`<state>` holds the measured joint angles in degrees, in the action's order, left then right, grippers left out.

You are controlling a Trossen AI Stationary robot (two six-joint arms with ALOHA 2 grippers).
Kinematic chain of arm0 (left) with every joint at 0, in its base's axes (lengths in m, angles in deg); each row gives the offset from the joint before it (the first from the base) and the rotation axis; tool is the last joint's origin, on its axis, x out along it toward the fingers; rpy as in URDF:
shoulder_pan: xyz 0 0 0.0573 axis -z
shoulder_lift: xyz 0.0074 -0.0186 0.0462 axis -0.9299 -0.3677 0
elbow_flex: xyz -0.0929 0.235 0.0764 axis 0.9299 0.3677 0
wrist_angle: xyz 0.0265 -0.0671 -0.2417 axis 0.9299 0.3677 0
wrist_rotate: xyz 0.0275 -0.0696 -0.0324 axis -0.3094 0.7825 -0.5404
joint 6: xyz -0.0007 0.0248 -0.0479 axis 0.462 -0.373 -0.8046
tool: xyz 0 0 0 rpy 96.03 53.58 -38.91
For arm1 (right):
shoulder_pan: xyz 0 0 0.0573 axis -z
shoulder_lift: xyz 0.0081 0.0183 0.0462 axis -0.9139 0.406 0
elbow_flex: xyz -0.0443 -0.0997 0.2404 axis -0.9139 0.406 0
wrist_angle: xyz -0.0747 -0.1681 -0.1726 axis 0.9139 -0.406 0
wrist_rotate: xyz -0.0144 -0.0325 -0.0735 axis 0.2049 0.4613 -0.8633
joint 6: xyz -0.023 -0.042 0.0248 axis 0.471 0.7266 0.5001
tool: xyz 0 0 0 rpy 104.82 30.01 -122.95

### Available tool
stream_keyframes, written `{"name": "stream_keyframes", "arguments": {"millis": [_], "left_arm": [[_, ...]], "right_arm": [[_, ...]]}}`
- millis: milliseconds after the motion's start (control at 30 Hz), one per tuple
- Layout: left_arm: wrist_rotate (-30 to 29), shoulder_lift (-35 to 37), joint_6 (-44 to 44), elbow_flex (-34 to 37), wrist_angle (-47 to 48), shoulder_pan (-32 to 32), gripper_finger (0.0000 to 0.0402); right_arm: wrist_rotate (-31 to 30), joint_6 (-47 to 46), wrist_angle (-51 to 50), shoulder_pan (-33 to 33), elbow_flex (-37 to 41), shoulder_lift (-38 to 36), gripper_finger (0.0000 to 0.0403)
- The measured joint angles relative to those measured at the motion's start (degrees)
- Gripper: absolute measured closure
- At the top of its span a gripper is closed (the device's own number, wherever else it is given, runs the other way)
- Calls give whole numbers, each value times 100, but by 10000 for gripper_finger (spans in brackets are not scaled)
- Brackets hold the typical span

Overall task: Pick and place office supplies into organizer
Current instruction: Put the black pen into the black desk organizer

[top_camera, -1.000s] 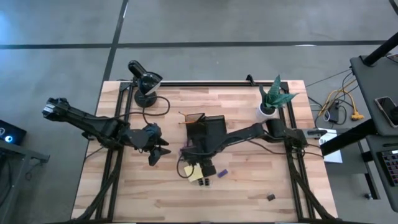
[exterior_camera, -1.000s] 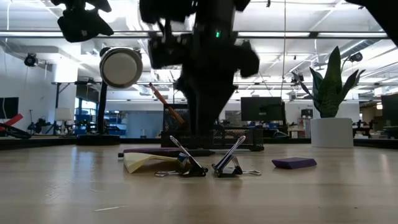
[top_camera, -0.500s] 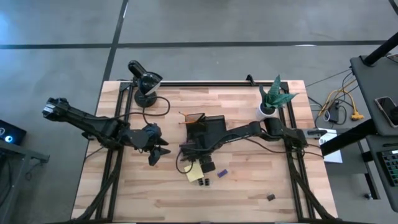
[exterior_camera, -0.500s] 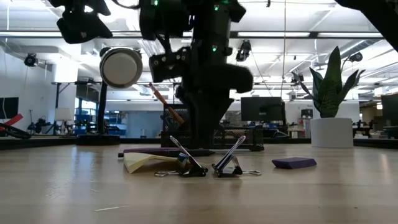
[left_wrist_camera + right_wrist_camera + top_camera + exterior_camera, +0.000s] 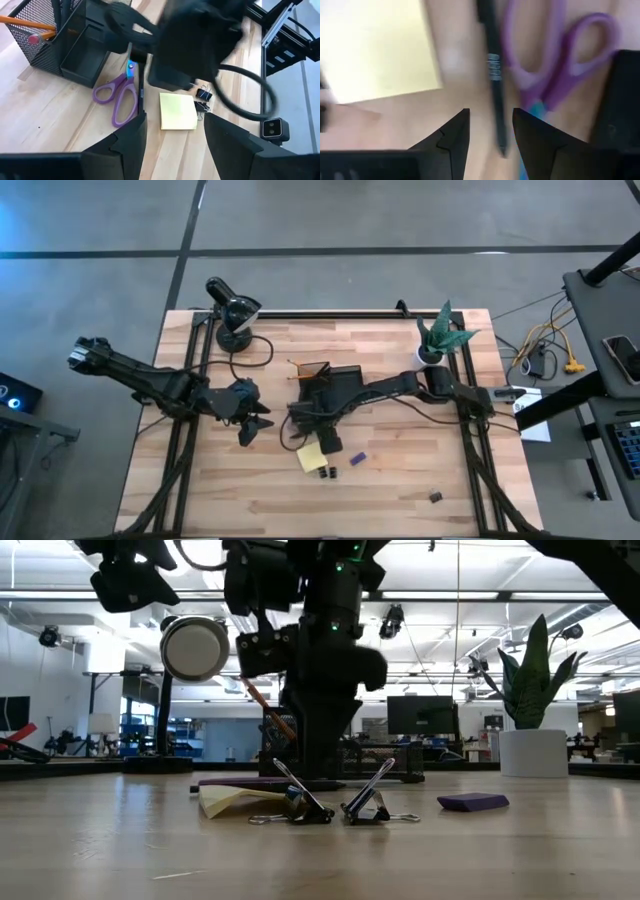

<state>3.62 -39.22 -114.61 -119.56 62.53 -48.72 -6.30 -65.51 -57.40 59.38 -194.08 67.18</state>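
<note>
- Since a second ago the right gripper [image 5: 312, 423] has slid toward the organizer, off the sticky pad [image 5: 310, 457]; its fingers stand spread astride a black pen [image 5: 492, 75] beside the purple scissors [image 5: 120, 95].
- Best centred on the pen before closing, clear of the scissors.
- Left gripper [image 5: 172, 131], spread, waits mid-left.
- Organizer [image 5: 343, 386] stands just above on the wooden table [image 5: 420, 480]; an open workshop lies behind.

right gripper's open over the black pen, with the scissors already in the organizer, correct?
Not quite. The scissors lie on the table beside the organizer, as the left wrist view shows. The right gripper is open over the black pen.
</note>
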Motion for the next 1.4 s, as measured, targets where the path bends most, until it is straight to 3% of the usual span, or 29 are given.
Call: {"name": "stream_keyframes", "arguments": {"millis": [300, 933, 1400], "left_arm": [[-4, 0, 4, 0, 98, 0, 221], [-4, 2, 2, 0, 100, -11, 221], [-70, 2, 2, 0, 100, -13, 221]], "right_arm": [[-311, -202, 323, -90, 87, 7, 268], [-287, -121, 407, -64, 244, 122, 277], [-229, 76, 1097, 38, 439, 122, 333]]}}
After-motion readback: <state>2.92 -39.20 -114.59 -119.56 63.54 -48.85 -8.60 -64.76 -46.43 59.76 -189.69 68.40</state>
